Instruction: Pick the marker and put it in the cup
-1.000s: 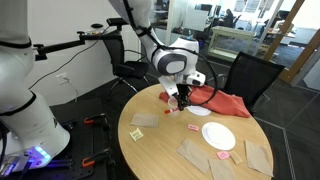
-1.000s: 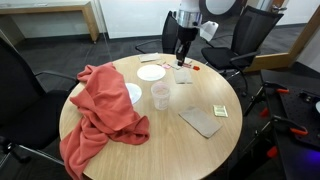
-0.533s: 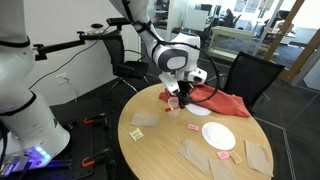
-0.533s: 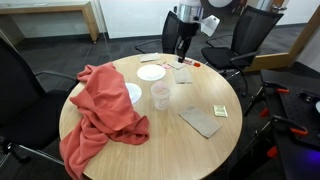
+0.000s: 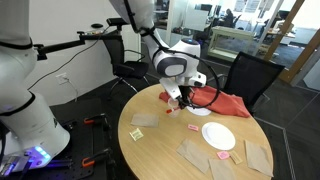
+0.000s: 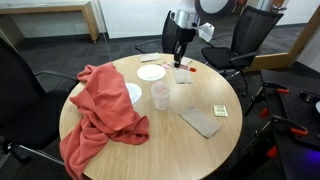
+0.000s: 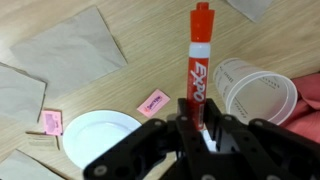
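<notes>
My gripper [image 7: 195, 125] is shut on the red marker [image 7: 198, 55], which sticks out sideways from between the fingers. The translucent whitish cup [image 7: 256, 93] stands just to the right of the marker in the wrist view, its mouth open and empty. In an exterior view the cup [image 6: 160, 95] stands near the table's middle beside the red cloth, and the gripper [image 6: 180, 62] hangs high above the table, close to the cup. The gripper also shows in an exterior view [image 5: 181, 97], high over the table.
A white plate [image 7: 98, 135] [image 6: 151, 72] [image 5: 218, 135] lies near the gripper. Pink scraps [image 7: 153, 99] and brown napkins [image 7: 70, 50] [image 6: 203, 121] lie about the round wooden table [image 6: 170, 150]. A red cloth [image 6: 100, 105] covers one side. Office chairs stand around.
The gripper has shifted slightly sideways above the table with the marker still in it. Nothing else has moved.
</notes>
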Available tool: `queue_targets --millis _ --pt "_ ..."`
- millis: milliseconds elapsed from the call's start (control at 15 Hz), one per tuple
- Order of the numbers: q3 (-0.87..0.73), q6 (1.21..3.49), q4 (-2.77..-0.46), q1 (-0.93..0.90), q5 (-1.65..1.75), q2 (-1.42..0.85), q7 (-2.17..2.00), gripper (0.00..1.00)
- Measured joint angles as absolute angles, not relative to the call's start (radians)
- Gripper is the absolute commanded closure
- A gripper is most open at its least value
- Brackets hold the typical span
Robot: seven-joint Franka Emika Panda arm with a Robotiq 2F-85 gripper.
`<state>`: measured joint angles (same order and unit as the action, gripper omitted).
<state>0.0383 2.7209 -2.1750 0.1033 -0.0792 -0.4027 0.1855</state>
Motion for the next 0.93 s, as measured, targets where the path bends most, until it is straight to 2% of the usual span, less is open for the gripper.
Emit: queue_targets --millis 267,667,933 --pt "0.126 2.763 -2.149 0.2 -0.173 -0.44 0.359 0.95" --pt "0.34 2.765 -2.102 0.402 -0.387 -0.465 0.72 0.95" --pt "0.433 2.764 -2.064 0.453 -0.502 -0.505 0.933 0.95"
